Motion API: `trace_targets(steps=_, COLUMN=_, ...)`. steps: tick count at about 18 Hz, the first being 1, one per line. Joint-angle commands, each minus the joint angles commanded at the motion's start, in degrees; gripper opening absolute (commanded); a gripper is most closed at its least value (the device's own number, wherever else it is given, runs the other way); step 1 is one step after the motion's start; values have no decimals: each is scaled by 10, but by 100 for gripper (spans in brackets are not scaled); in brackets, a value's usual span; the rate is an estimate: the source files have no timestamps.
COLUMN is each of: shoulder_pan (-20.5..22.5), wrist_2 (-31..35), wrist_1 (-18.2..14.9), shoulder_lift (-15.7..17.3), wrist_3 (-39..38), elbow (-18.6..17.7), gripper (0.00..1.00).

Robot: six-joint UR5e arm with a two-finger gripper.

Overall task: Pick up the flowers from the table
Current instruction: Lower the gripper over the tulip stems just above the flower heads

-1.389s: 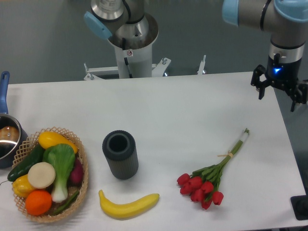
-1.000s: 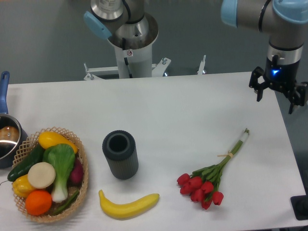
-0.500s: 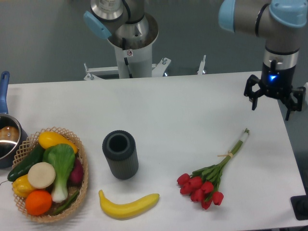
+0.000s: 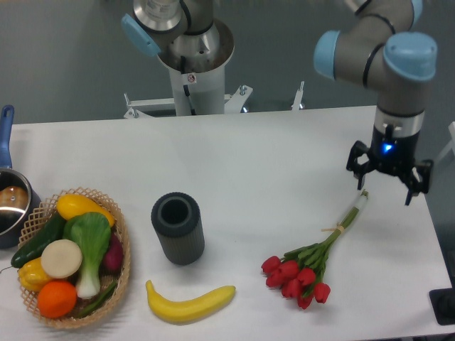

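Claw [image 4: 388, 183] spread apart, empty, still well above the table, moving down toward the stems of the flowers [image 4: 313, 256]. Flowers lie flat on the surface [image 4: 270, 156], right of the banana [image 4: 190, 302]. Nothing grasped yet; descent, grip, lift remain.

At the left side of the counter stands a woven basket [image 4: 122, 245] filled with produce: a yellow squash [image 4: 79, 206], a dark green cucumber [image 4: 39, 240], a bok choy [image 4: 90, 245], an orange [image 4: 57, 299] and a pale round slice [image 4: 61, 258]. Just behind it, at the left edge, is a pot [image 4: 11, 202] with a blue handle. A dark ribbed cylinder [image 4: 177, 228] stands upright near the middle. A yellow banana [image 4: 189, 303] lies in front of it.
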Motion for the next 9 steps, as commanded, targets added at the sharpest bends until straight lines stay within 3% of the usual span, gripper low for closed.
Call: trace_targets(steps=9, shoulder_pan=-22, wrist_2=0, wrist_1=4, shoulder_lift=-47, wrist_3=2, elbow=4, gripper=100)
